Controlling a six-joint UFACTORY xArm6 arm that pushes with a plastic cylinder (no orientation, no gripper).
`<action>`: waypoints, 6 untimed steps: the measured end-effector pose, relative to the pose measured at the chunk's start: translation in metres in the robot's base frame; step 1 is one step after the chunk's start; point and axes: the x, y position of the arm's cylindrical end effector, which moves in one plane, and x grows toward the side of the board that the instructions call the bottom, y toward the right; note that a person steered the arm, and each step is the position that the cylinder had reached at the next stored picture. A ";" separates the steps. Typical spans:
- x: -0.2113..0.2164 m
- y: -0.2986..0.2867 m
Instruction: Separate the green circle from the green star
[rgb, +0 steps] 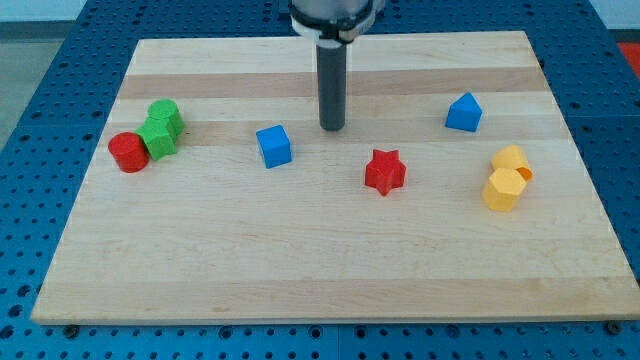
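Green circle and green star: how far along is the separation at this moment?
Nothing looks done: the two green blocks touch each other at the view's left, so close that I cannot tell circle from star, and a red cylinder rests against them. In hand: my tip stands mid-board, well to their right, beside the blue cube, touching no block. Left: reaching the pair and pushing them apart.

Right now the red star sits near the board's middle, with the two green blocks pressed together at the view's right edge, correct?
Not quite. In the camera view the green circle and green star are pressed together at the view's left edge, not the right. The red star does sit near the board's middle.
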 end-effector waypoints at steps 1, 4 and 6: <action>-0.029 -0.045; -0.047 -0.295; 0.002 -0.185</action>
